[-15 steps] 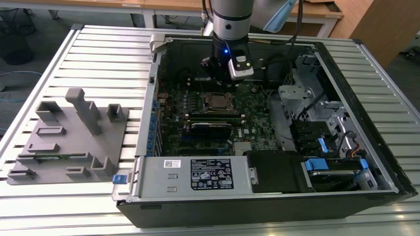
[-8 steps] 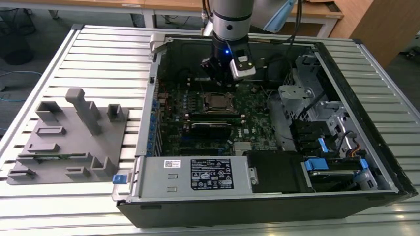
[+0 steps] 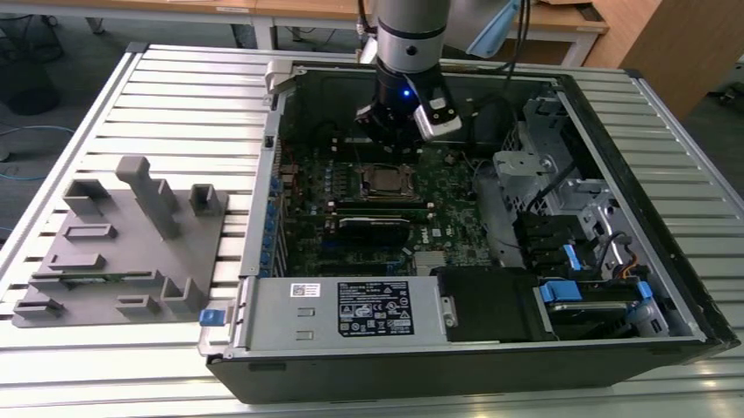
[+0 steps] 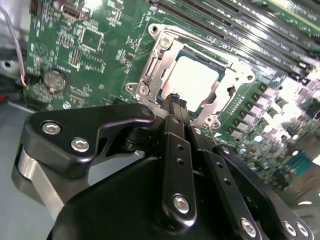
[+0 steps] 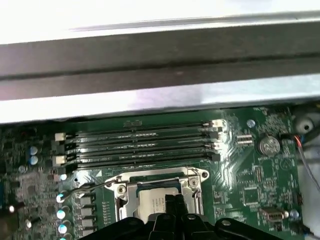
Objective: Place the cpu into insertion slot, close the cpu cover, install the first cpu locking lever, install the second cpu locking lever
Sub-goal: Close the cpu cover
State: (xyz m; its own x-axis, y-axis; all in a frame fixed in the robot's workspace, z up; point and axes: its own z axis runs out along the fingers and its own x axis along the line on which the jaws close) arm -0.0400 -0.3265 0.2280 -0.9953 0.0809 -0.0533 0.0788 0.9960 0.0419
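Note:
The cpu (image 4: 196,81) lies flat in the insertion slot (image 4: 152,30) on the green motherboard, its pale metal top showing through the window of the cpu cover (image 4: 161,56). The cover lies down over the chip. My gripper (image 4: 175,101) hovers just above the slot's near edge with its black fingers pressed together and nothing between them; it is also seen in the first wrist view (image 5: 173,201). A thin wire locking lever (image 5: 92,187) sticks out sideways from the slot. In the exterior view the gripper (image 3: 393,144) hangs just behind the slot (image 3: 385,180).
Long black memory sticks (image 5: 140,145) run beside the slot, and beyond them the metal case wall (image 5: 150,55) rises. A coin battery (image 5: 269,145) sits on the board. A drive cage (image 3: 546,174) and power supply (image 3: 348,309) fill the case. A grey fixture (image 3: 122,244) lies on the exterior view's left.

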